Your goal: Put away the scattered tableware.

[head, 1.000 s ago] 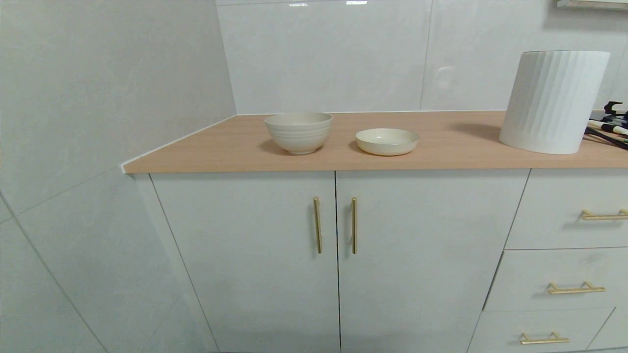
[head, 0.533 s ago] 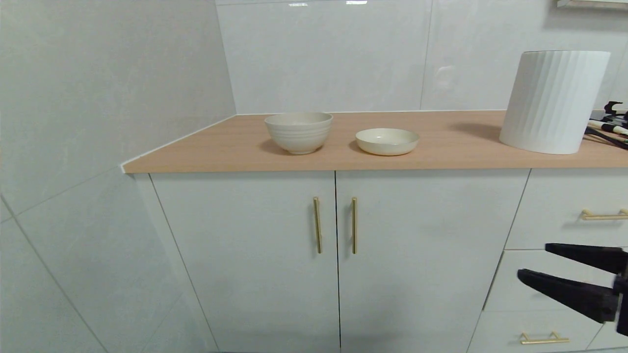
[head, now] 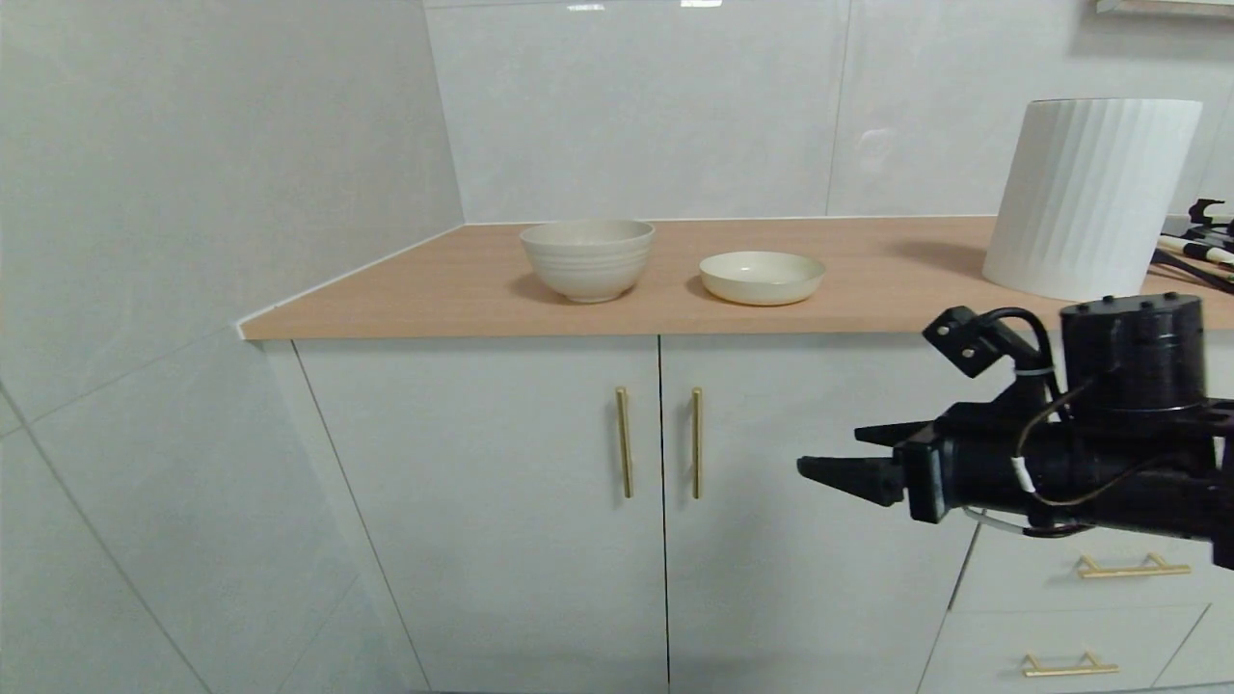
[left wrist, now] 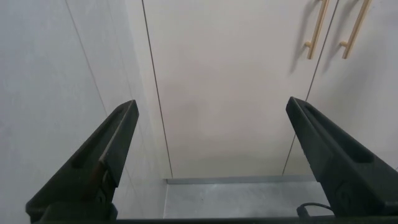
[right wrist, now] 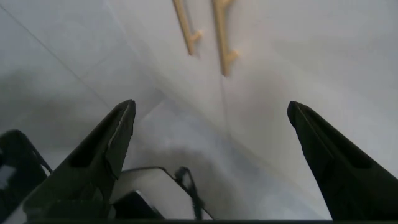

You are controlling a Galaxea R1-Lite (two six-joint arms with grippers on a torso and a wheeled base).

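A ribbed beige bowl [head: 588, 260] and a shallow cream dish [head: 762, 278] stand side by side on the wooden countertop [head: 405, 299]. Below them are two white cabinet doors with gold handles [head: 624, 441], both doors closed. My right gripper [head: 831, 451] hangs open and empty in front of the right door [head: 771, 540], below the counter edge and right of the handles. The right wrist view has the same gripper [right wrist: 211, 106] open, with the gold handles [right wrist: 224, 37] beyond it. My left gripper [left wrist: 211, 104] is open and empty, low before the left door, with the handles [left wrist: 314, 28] off to one side.
A tall white ribbed canister [head: 1094, 198] stands on the counter at the right, with dark utensils [head: 1200, 241] behind it. Drawers with gold handles [head: 1133, 567] fill the lower right. A tiled wall [head: 193, 193] closes off the left side.
My right arm has come up from the lower right and moved left to the front of the right cabinet door. The bowl and dish have not moved.
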